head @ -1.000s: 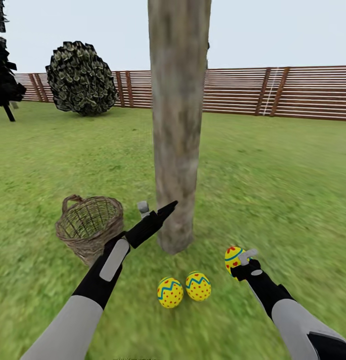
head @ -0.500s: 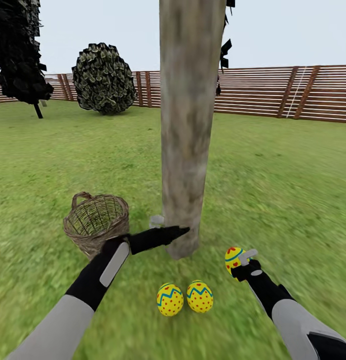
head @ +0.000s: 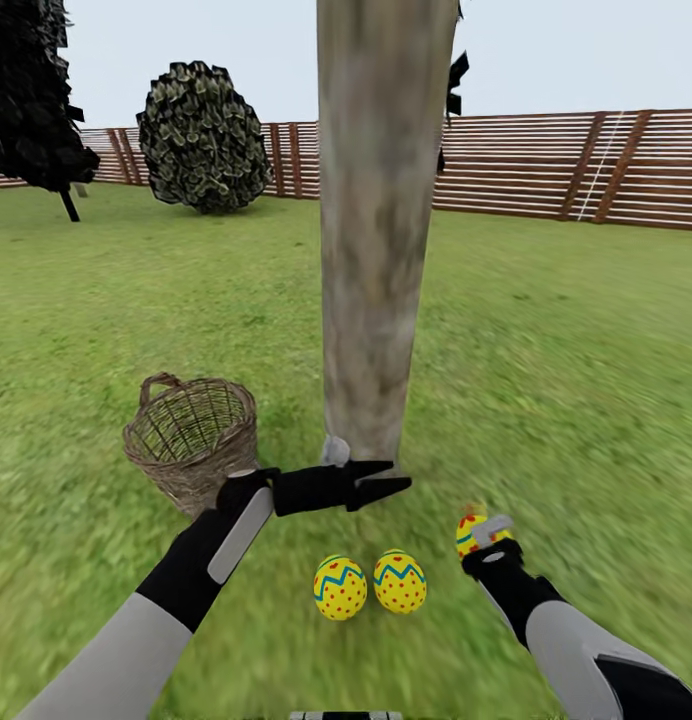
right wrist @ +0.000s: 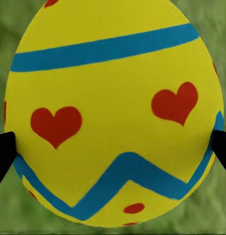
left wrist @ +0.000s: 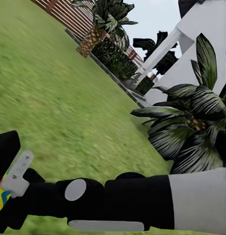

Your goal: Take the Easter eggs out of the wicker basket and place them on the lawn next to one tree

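Left gripper (head: 394,478) has swung down and across since 0.5 s ago: its arm now lies level in front of the tree (head: 378,240) base, fingers slightly spread, nothing between them. Right gripper (head: 476,535) has dropped a little toward the grass with its egg; the camera has also tilted a bit.

Lawn (head: 566,360): wide, flat, short mottled green grass, running back to the brown horizontal-slat fence (head: 546,165) behind the tree.

Tree: thick, smooth, pale grey-beige mottled trunk, near upright, narrower at its base than the basket.

Round dark-green bush (head: 201,137) sits far behind the tree, at the fence, with a black-leaved thin-stem tree (head: 31,95) just beside it.

Wicker basket (head: 191,440): small, round, brown open-lattice twig weave, loop handle at the rim on the side away from the tree. It stands upright on the grass near the tree base. No eggs visible in it; the weave shows through to the far wall.

Easter eggs: 2 eggs (head: 340,587) (head: 399,581) lie on the grass just in front of the tree base, touching or almost touching each other. Glossy yellow, blue zigzag bands, small red dots.

3rd egg (right wrist: 113,112) is pinched by the right gripper, near the tree base and beside the other 2. Right wrist view: the 2 black fingertips (right wrist: 4,154) press its opposite sides; yellow shell, blue band and zigzag, red hearts, grass behind it. Can't tell if it touches the grass.
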Controlling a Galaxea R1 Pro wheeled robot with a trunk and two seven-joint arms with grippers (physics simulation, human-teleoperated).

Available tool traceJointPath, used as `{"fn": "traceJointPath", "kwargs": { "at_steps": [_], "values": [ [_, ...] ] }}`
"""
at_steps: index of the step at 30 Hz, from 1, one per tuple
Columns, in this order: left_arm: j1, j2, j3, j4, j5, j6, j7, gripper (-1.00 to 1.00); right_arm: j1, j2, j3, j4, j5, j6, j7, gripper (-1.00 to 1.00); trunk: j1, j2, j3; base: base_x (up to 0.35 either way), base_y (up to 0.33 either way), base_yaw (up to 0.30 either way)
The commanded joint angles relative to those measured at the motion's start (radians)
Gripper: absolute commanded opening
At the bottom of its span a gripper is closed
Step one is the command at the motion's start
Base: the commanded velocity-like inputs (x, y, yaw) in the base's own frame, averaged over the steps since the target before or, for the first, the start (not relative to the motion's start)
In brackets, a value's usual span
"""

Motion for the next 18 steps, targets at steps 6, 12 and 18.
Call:
{"fn": "traceJointPath", "kwargs": {
  "at_steps": [6,12,18],
  "values": [
    [0.025,-0.044,-0.016,-0.005,0.009,0.008,0.000,1.00,-0.057,0.031,-0.013,0.059,-0.004,0.028,-0.010,-1.00,0.002,-0.002,-0.024,0.000,0.000,0.000],
    [0.029,-0.047,-0.025,-0.006,0.010,0.008,0.000,1.00,-0.060,0.026,-0.014,0.082,-0.001,0.005,-0.007,-1.00,0.005,-0.003,-0.047,0.000,0.000,0.000],
    [0.031,-0.044,-0.025,-0.003,0.012,0.005,0.000,1.00,-0.060,0.028,-0.010,0.080,0.002,-0.078,-0.002,-1.00,0.007,-0.004,-0.063,0.000,0.000,0.000]
  ]
}}
